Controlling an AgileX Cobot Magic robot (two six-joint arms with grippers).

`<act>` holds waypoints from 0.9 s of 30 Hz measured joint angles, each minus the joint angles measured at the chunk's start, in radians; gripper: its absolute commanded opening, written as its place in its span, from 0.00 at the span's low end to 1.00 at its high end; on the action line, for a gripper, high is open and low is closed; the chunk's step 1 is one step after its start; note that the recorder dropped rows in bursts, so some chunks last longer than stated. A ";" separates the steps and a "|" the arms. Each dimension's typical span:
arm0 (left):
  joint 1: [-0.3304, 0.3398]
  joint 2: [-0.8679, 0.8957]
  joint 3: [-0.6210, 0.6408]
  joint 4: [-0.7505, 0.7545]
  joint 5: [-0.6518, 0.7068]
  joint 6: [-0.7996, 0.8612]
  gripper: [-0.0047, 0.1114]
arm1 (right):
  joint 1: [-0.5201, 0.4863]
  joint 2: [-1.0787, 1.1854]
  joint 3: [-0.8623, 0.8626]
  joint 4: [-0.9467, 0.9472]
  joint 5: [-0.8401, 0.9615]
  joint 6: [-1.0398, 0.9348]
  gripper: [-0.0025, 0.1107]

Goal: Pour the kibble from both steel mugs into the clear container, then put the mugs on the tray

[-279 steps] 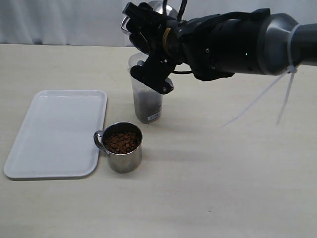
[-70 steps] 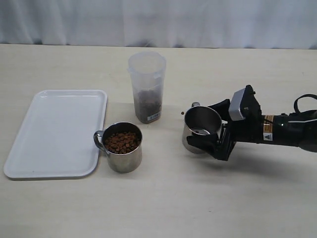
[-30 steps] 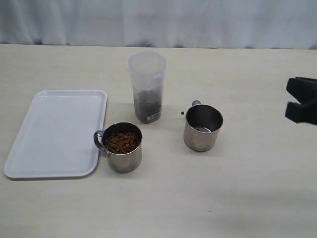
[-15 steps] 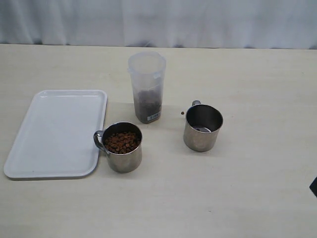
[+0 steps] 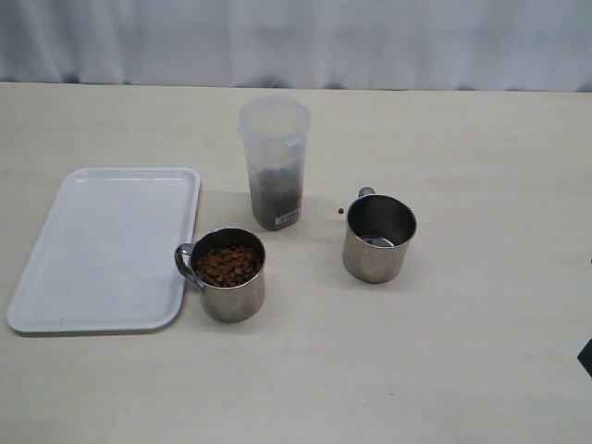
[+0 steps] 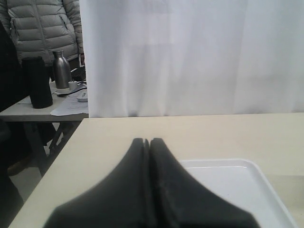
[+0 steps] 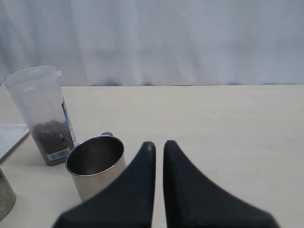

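Note:
The clear container [image 5: 275, 162] stands upright mid-table, kibble [image 5: 275, 196] filling its lower part. In front of it to the left, a steel mug [image 5: 228, 275] full of kibble stands beside the white tray [image 5: 102, 250]. A second steel mug [image 5: 378, 239] stands empty to the right; the right wrist view shows it [image 7: 95, 164] near the container [image 7: 42, 109]. My right gripper [image 7: 159, 145] is shut and empty, pulled back from that mug. My left gripper [image 6: 147, 141] is shut and empty, beside a corner of the tray [image 6: 228, 185].
One stray pellet [image 5: 340, 211] lies on the table between the container and the empty mug. A dark bit of my right arm [image 5: 586, 356] shows at the right edge. Beyond the table's far left end stands a side table with bottles [image 6: 38, 80].
The right gripper set the emptied mug down right of the container, let go and drew back off the right edge. Nothing on the table has moved since.

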 measured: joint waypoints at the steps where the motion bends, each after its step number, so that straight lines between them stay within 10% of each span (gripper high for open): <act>1: 0.000 0.000 0.000 0.000 0.000 0.000 0.04 | 0.000 0.000 0.000 -0.002 0.000 0.006 0.06; 15: 0.000 0.000 0.000 0.000 0.000 0.000 0.04 | 0.000 0.000 0.000 0.030 0.002 0.003 0.06; 27: 0.000 0.000 0.000 0.000 0.000 0.000 0.04 | 0.000 0.000 0.000 1.169 0.188 -1.050 0.06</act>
